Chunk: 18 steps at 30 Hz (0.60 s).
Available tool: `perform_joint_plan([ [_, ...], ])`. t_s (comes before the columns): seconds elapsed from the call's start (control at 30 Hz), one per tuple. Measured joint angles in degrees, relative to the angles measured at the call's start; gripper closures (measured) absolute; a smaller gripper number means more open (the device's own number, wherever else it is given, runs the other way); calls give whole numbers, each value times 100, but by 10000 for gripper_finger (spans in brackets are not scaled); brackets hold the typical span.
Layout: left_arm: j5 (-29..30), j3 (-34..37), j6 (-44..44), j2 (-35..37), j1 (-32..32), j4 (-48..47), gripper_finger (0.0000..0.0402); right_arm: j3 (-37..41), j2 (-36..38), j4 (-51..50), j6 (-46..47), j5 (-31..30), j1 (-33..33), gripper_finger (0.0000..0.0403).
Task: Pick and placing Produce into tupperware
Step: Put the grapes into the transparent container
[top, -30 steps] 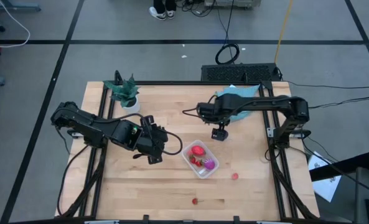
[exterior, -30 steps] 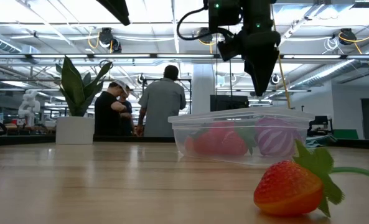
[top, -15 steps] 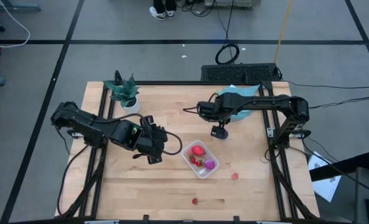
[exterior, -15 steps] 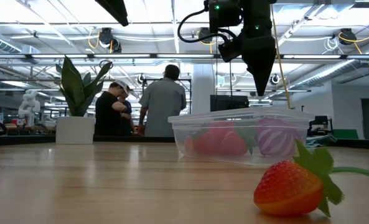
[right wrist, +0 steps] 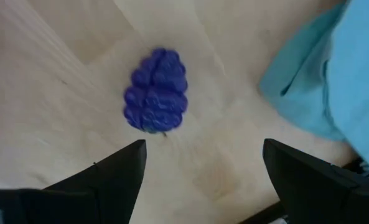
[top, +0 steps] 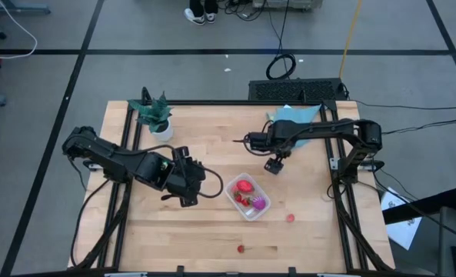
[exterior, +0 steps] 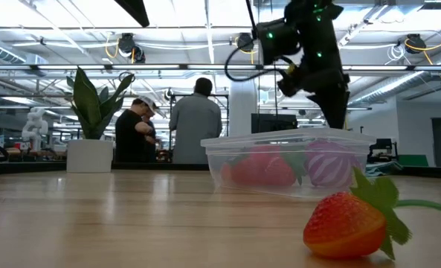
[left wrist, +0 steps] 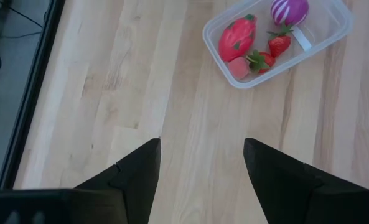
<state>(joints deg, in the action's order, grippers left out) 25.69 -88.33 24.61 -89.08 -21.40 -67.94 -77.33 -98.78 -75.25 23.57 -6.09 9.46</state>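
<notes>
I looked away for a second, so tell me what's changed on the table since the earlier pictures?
The right gripper has shifted slightly toward the table's right side, open above a dark purple berry beside the blue cloth. The left gripper slid a little toward the near edge, open and empty. Nothing was grasped or released. The tupperware, its fruit and both loose strawberries stayed put.

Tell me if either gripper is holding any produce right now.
Nothing is held. The right gripper is open above a purple berry on the table; the left gripper is open over bare wood.

Two dark jointed arms trailing looped black cables.
</notes>
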Motion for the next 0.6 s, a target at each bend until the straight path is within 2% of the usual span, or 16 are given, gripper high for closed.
perform_joint_plan([
  [0.13,23,0,21,0,-11,2,165,291,0,75,-8,12,0,90],
  [0.3,40,0,105,0,-9,25,165,537,0,627,-105,68,0,89],
  [0.4,40,0,109,0,-9,26,165,666,0,962,-177,340,9,89],
  [0.6,40,0,121,0,-9,28,165,804,-2,1317,-281,352,32,89],
])
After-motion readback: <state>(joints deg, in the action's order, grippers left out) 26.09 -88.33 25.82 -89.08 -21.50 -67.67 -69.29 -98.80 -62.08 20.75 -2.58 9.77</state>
